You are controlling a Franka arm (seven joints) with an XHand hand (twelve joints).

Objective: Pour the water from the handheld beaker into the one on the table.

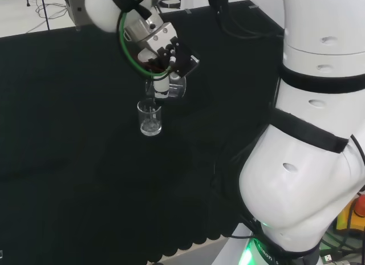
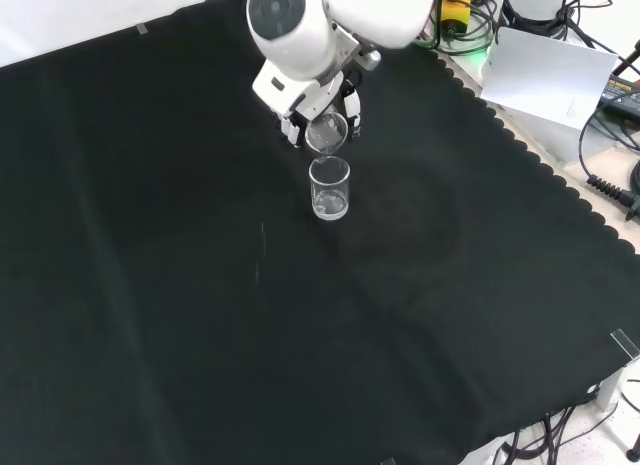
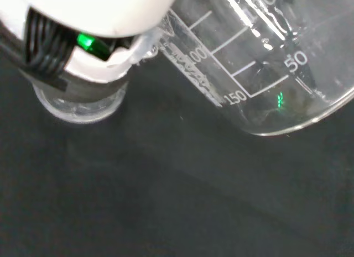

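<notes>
My hand [image 1: 162, 51] has fingers curled round the handheld beaker [image 2: 326, 133], tipped over the table beaker [image 2: 329, 188].

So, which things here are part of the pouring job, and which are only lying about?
Part of the job:
- hand
- held beaker, tipped over the other one
- table beaker, upright on the cloth

Only lying about:
- white sheet beyond the cloth's edge
- cables beside it

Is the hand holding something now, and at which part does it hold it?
The hand holds a clear glass beaker, tipped over the beaker on the cloth; its fingers curl round the side wall.
</notes>
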